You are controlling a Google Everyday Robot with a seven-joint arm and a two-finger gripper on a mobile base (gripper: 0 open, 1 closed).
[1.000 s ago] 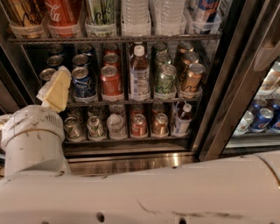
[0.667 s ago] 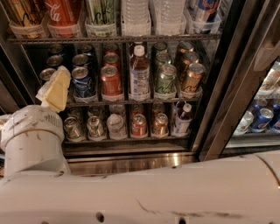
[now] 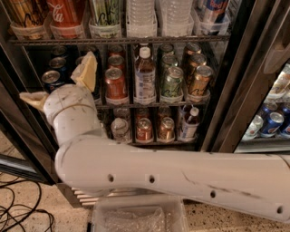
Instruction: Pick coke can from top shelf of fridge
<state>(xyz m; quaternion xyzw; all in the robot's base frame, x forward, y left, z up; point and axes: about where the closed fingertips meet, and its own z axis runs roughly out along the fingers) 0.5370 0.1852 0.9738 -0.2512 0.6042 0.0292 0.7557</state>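
Observation:
The coke can (image 3: 67,13) is red with white script and stands in a clear tray at the left of the top shelf (image 3: 122,40) of the fridge (image 3: 226,90); its top is cut off by the frame edge. My gripper (image 3: 59,84) is below it, in front of the left end of the middle shelf. Its two tan fingers are spread wide, one (image 3: 86,70) pointing up and one (image 3: 31,99) pointing left, with nothing between them. My white arm (image 3: 181,174) crosses the lower view.
On the top shelf are a gold-brown can (image 3: 25,13), a green-white can (image 3: 105,13) and water bottles (image 3: 142,16). The middle shelf holds blue cans (image 3: 52,78), red cans (image 3: 116,84), a bottle (image 3: 145,74), green and gold cans. A dark door frame (image 3: 253,50) slants at right. A clear bin (image 3: 136,217) and cables (image 3: 22,213) are on the floor.
My arm has moved right towards the shelves. The gripper is about as high as before, and its second finger now shows at the left.

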